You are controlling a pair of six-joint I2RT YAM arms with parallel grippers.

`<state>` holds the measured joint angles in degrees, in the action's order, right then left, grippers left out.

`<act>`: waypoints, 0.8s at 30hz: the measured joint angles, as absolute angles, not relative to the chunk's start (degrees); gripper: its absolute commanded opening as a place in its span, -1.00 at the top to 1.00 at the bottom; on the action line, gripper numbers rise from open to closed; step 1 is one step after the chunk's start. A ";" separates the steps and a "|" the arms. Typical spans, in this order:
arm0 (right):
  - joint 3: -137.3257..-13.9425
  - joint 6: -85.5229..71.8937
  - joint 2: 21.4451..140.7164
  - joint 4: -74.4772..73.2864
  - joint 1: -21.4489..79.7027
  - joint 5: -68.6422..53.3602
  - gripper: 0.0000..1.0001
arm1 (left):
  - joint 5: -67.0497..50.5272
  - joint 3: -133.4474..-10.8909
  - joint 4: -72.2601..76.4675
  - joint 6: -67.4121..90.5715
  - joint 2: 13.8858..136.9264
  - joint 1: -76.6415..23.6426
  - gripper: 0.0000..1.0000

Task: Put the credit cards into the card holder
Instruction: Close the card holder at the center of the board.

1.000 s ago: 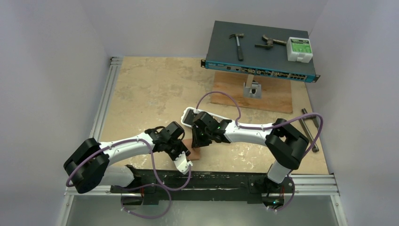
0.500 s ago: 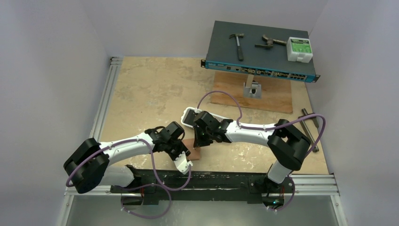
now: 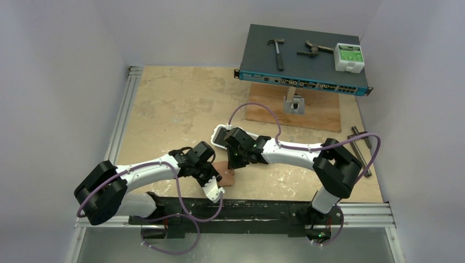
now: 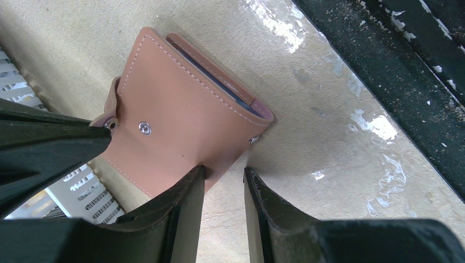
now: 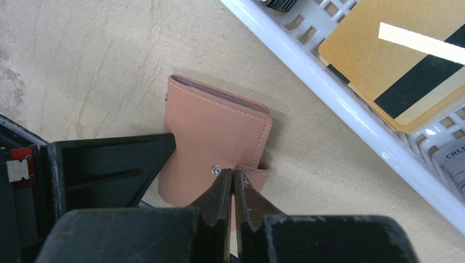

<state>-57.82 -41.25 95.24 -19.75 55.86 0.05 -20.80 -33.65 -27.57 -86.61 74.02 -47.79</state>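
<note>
the card holder (image 5: 214, 137) lies flat just beside the white tray (image 5: 340, 104) of credit cards (image 5: 373, 60). the right gripper (image 5: 233, 181), pressed together, sits at the holder's tab (image 5: 257, 171); whether it pinches the tab i cannot tell. the left gripper (image 4: 222, 178), spread, straddles the holder's edge: pin there, then peel the tab slowly.

One camera looks down from high behind over the whole table (image 3: 164, 109); both wrist cameras sit close above it, sharing the card holder (image 4: 181, 126).
</note>
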 measured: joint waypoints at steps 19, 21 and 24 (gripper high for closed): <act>-58.33 -40.99 97.84 -17.28 56.77 -0.75 1.00 | -20.80 -33.65 -27.46 -86.59 74.02 -47.79 0.38; -58.35 -41.01 97.91 -17.02 57.04 -0.69 1.00 | -20.80 -33.65 -27.49 -86.59 74.02 -47.79 0.39; -58.35 -41.06 98.00 -16.62 57.63 -0.54 1.00 | -20.80 -33.65 -27.49 -86.56 74.02 -47.79 0.39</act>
